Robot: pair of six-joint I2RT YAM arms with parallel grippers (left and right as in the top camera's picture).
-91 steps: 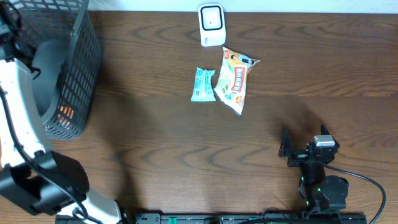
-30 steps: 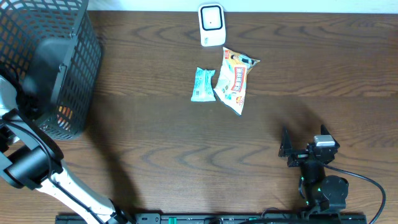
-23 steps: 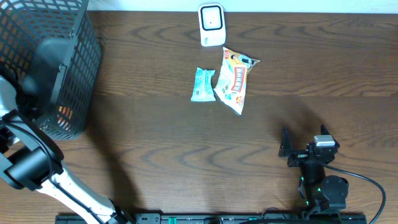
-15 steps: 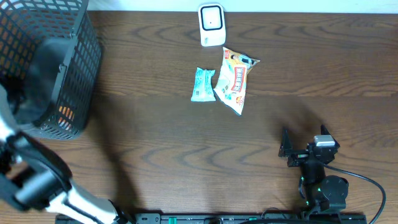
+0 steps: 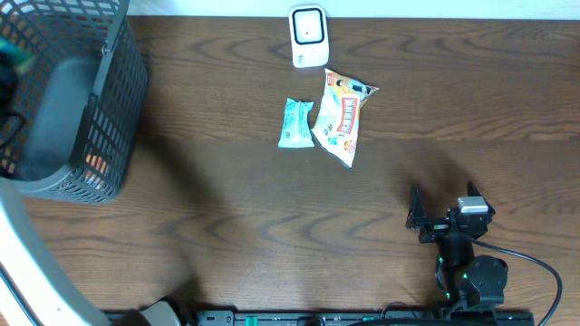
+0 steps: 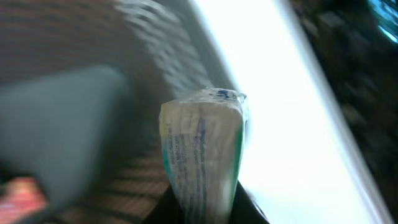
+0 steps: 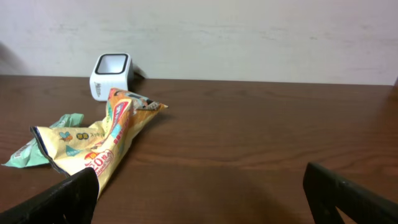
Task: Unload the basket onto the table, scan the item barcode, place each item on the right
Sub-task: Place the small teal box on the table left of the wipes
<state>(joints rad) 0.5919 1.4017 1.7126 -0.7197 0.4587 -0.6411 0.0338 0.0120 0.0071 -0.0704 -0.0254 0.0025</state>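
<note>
In the left wrist view my left gripper is shut on a white and teal packet, which stands up between the dark fingers; the picture is blurred and no barcode can be made out. From overhead the left gripper is a dark blur over the left side of the black mesh basket. The white scanner stands at the table's far edge, also in the right wrist view as the scanner. My right gripper rests open at the near right, fingers wide apart, nothing between them.
A yellow snack bag and a small teal packet lie just in front of the scanner. The same snack bag and teal packet show in the right wrist view. Something orange lies inside the basket.
My left arm has swung up and away from the basket's inside with the packet held, its jaws having closed on it. The right arm and the table items have not moved.
</note>
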